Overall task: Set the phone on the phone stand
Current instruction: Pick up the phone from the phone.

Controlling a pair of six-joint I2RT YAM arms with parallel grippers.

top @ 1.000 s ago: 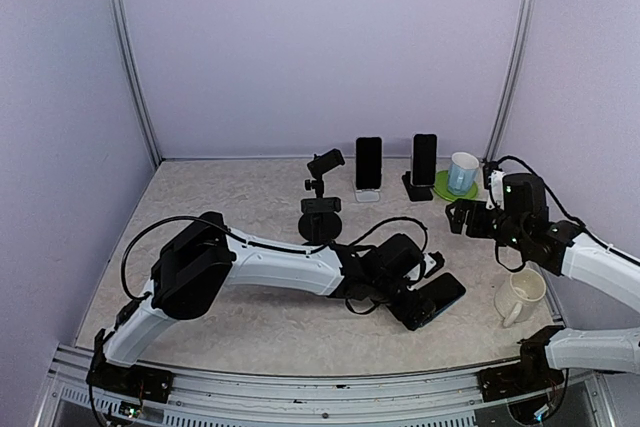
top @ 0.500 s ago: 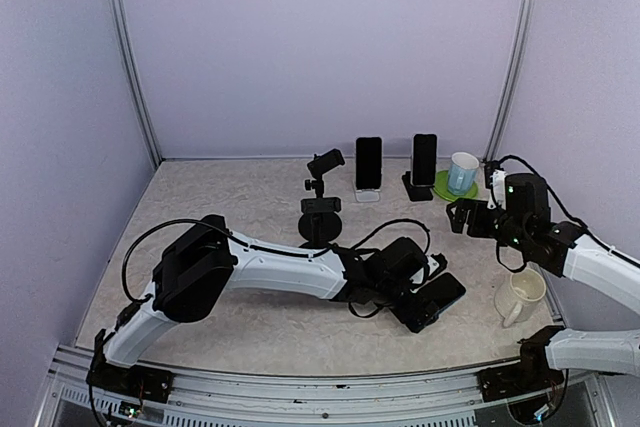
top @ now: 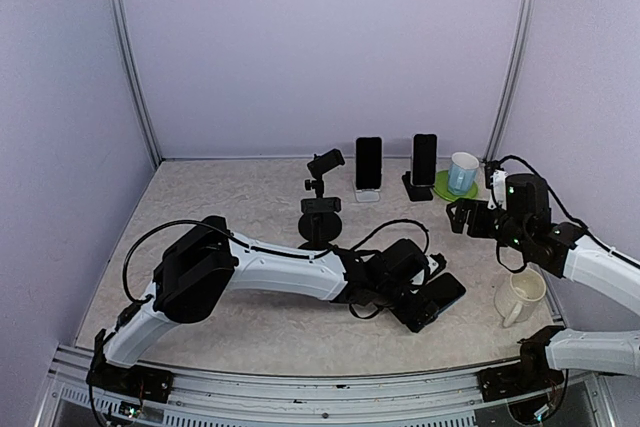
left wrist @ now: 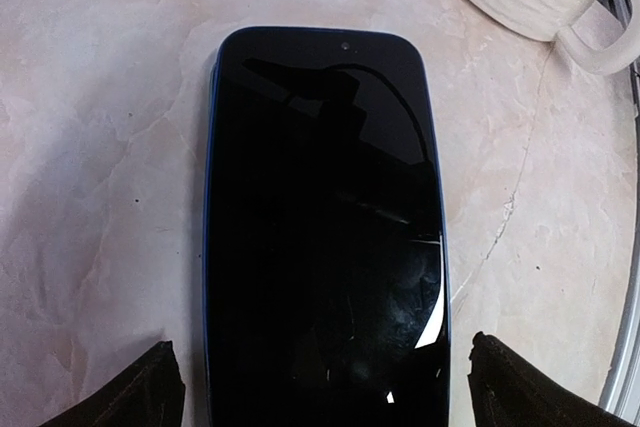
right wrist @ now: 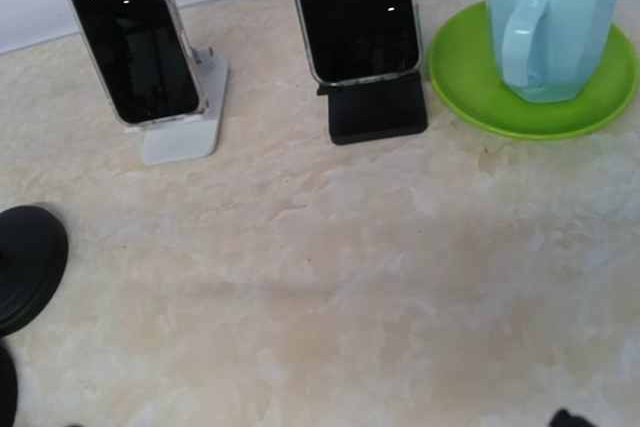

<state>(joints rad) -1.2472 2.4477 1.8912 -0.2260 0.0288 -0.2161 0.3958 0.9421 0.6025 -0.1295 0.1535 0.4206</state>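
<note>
Two end effectors are in view, and both stand spread wide. The left end effector [left wrist: 330,392] is down low over the counter [top: 230,207], with its dark fingertips [left wrist: 150,392] either side of the phone [left wrist: 325,217]. I see a thin strip of counter between each fingertip and the phone's edge, so it has hold of nothing. The phone lies flat, screen up, on the near right part of the counter, with its blue case edge showing along one side. Just beyond its top end, to the right, sits a white mug [top: 520,297].

The right end effector [top: 458,217] hangs above the far right of the counter, jaws wide apart and empty. Its wrist camera looks towards the back row. A pale blue mug [right wrist: 550,22] stands on a green saucer [right wrist: 470,97]. Left of it, a second phone [right wrist: 352,12] leans upright in a black stand [right wrist: 375,112]. Further left, a third phone [right wrist: 125,32] leans in a white stand [right wrist: 185,122].

Left of those, nearer the middle of the counter, stands the phone stand [top: 320,209], black with a round base and a jointed arm. It holds no phone and is well apart from the flat phone.
</note>
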